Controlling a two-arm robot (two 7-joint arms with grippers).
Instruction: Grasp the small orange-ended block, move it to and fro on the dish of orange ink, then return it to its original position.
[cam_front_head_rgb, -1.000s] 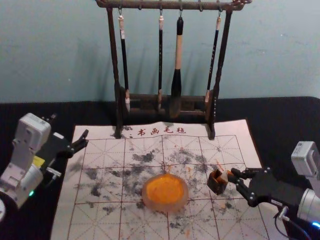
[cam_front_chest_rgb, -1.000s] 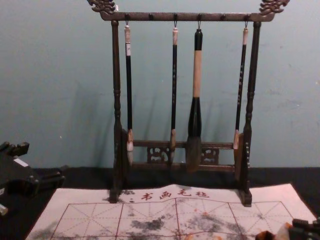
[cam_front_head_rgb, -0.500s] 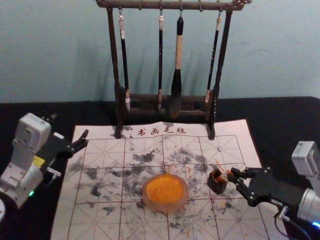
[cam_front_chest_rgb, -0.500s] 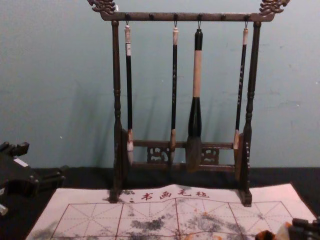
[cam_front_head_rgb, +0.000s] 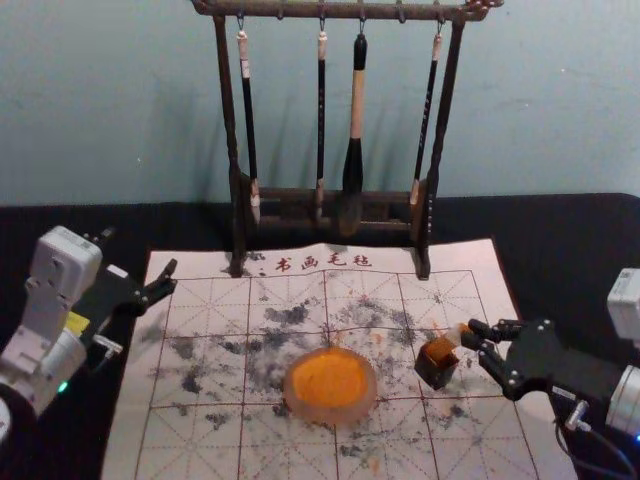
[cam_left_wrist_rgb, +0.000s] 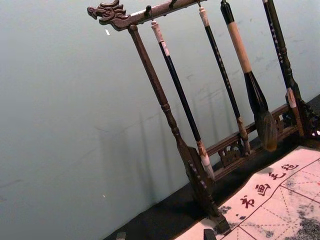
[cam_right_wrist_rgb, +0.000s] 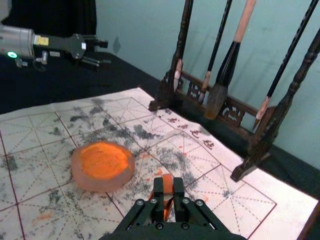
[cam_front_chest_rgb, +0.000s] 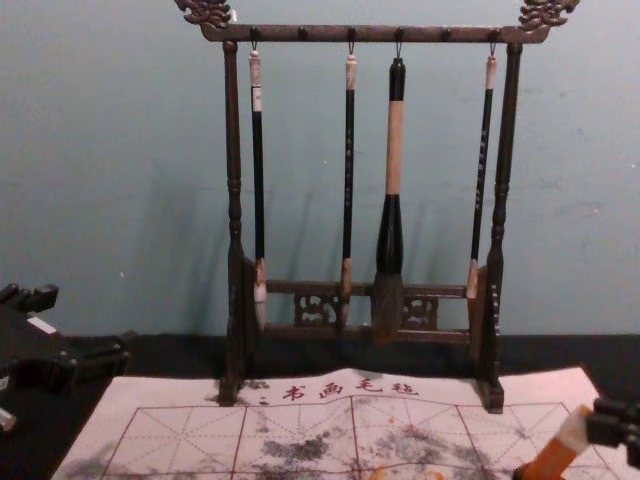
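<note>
Behind the work, a plain blue-green wall (cam_front_head_rgb: 560, 100) is seen, with a table (cam_front_head_rgb: 560, 225) covered in black cloth before it. On the table a white calligraphy mat (cam_front_head_rgb: 180, 440), printed with red grid lines and blotched with black and orange ink, is spread out. At the mat's far edge a dark carved wooden rack (cam_front_head_rgb: 228, 110) is stood, and from it four long-handled brushes (cam_front_head_rgb: 357, 105) are hung, tips down. At the mat's left edge, in the head view, the left gripper (cam_front_head_rgb: 139, 252) is held raised, its fingers spread apart with nothing between them. Near the mat's right side, the right gripper (cam_front_head_rgb: 472, 334) is closed on the upper end of the block. Between the grippers, a round, translucent pinkish dish (cam_front_head_rgb: 365, 395) filled with orange ink is set on the mat. To the dish's right, a small dark square box (cam_front_head_rgb: 436, 376) is placed. At its opening, the slim orange-and-white block (cam_front_head_rgb: 440, 350) is held tilted, orange end down, its top leaned towards the right; whether the lower end is inside cannot be told.
</note>
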